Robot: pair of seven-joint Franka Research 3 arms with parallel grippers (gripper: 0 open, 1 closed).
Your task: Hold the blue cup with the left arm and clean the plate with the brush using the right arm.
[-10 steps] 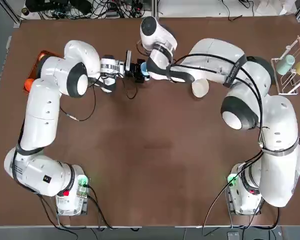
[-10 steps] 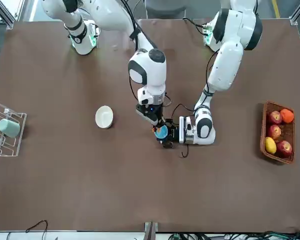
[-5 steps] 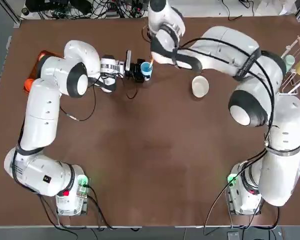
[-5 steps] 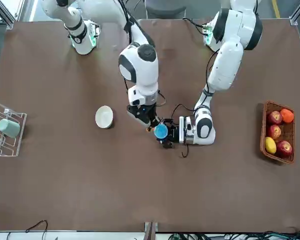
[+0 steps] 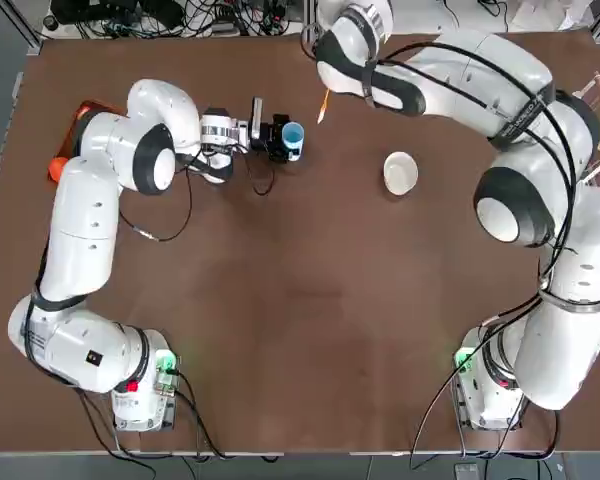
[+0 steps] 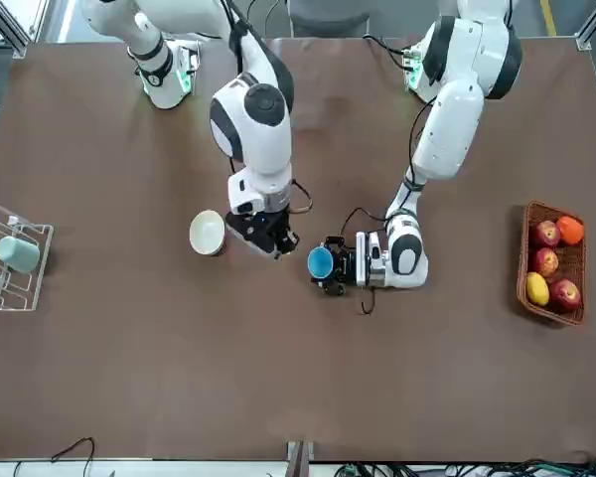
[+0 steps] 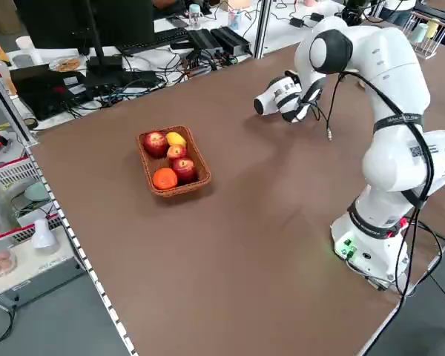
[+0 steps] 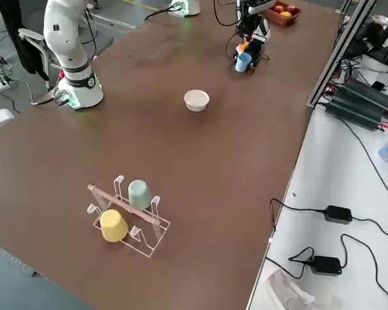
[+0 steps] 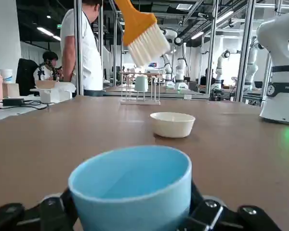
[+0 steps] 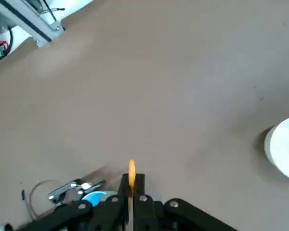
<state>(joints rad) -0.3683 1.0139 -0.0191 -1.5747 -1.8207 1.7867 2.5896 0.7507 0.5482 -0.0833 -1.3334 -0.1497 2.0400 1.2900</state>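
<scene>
The light-blue cup (image 5: 294, 135) (image 6: 321, 261) (image 9: 132, 185) stands upright on the table at the far middle. My left gripper (image 5: 283, 140) lies level with it, its pads (image 9: 204, 211) opening clear of the cup's sides. My right gripper (image 5: 329, 86) (image 10: 132, 186) hangs above the table just beyond and to the right of the cup, shut on the orange brush (image 5: 323, 106) (image 10: 131, 172). The brush's white bristles (image 9: 147, 45) point down in the air. The small white plate (image 5: 401, 172) (image 6: 208, 233) (image 10: 283, 148) sits bare farther right, apart from both grippers.
A wicker basket of fruit (image 6: 553, 262) (image 7: 172, 159) lies at the far left, partly under my left arm. A wire rack (image 5: 578, 140) (image 8: 126, 216) with a teal cup and a yellow cup stands at the far right. A person (image 9: 86, 48) stands beyond the table.
My right gripper has lifted the brush away from the blue cup and moved it up, back and to the right. The cup and my left gripper have stayed in place.
</scene>
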